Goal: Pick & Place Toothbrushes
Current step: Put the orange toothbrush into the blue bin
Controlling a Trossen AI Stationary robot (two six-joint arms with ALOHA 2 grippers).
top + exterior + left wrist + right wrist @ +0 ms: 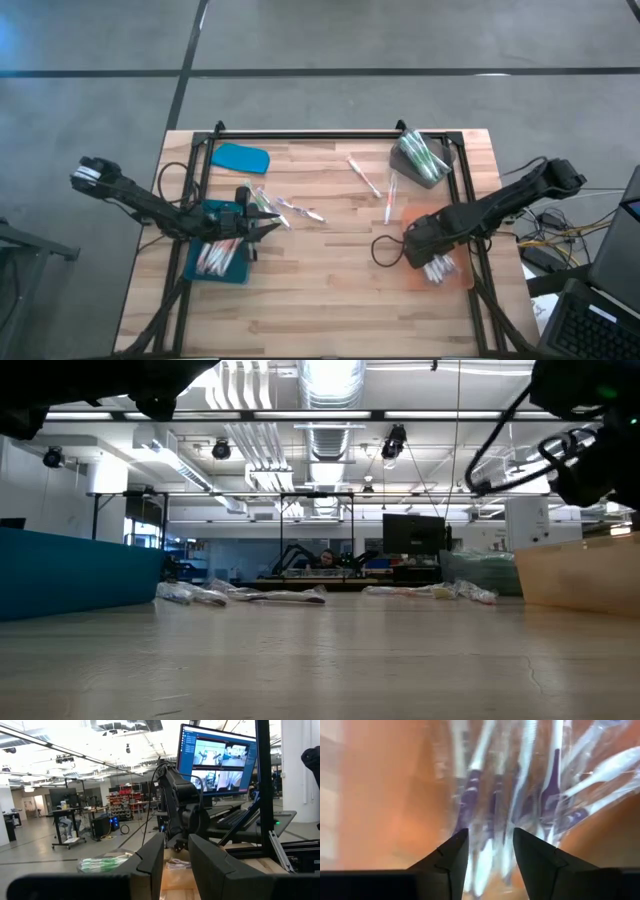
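Right gripper fingers fill the near edge of my right wrist view, standing apart with a gap between them and nothing clamped; directly beyond lies a heap of wrapped toothbrushes, white with purple parts, on the orange tray. From overhead that gripper sits over the orange tray at about 4 o'clock on the table. Judged step: a drop into this tray, jaws parted over the pile. Next move calls for lifting clear without dragging wrappers, then travelling toward the loose toothbrushes at table centre, roughly 12 o'clock from me. Left gripper hovers at the blue tray, 8 o'clock side, which also holds brushes; its fingers show a narrow gap, and I cannot tell whether something is pinched there. Grey bin of green brushes sits at 1 o'clock; blue lid at 11 o'clock. Hard to read: wrapper glare blurs brush count; low view shows only distant heaps.
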